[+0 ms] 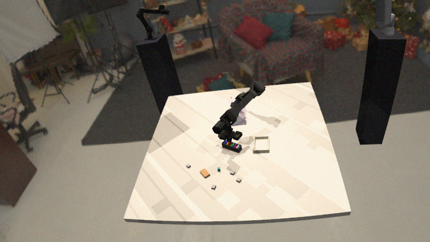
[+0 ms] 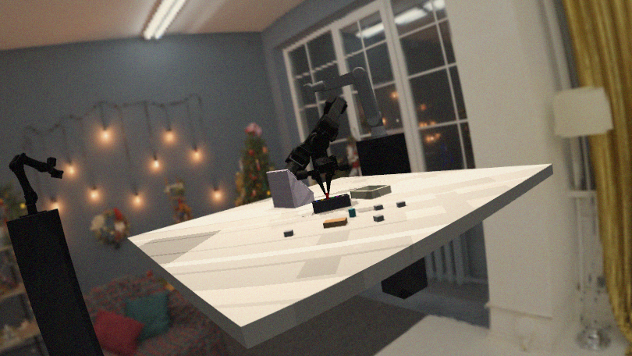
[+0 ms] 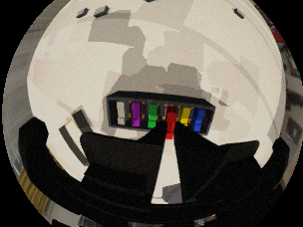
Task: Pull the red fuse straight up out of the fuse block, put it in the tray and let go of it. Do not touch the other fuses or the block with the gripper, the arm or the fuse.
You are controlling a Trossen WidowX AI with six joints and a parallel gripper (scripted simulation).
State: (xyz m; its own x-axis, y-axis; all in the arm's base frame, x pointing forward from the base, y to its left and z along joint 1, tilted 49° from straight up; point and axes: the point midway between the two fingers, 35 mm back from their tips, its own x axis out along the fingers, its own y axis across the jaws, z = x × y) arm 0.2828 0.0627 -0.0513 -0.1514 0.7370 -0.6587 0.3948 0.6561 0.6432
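Note:
My gripper (image 1: 229,140) (image 2: 327,192) (image 3: 169,124) is shut on the red fuse (image 2: 327,195) (image 3: 170,117). The fuse is upright and stands higher than its neighbours, over the black fuse block (image 1: 231,148) (image 2: 331,204) (image 3: 161,96). Whether its lower end is clear of the slot I cannot tell. In the wrist view the green fuse (image 3: 152,115) is on its left and the yellow fuse (image 3: 185,114) on its right; purple, white and blue fuses also sit in the block. The tray (image 1: 261,153) (image 2: 371,194) stands beside the block, to its right in the top view, with nothing visible in it.
A lilac angular block (image 1: 241,120) (image 2: 287,190) stands behind the fuse block, near the arm. An orange block (image 1: 205,173) (image 2: 335,222), a small teal block (image 1: 218,169) (image 2: 352,212) and several small grey blocks lie on the table in front.

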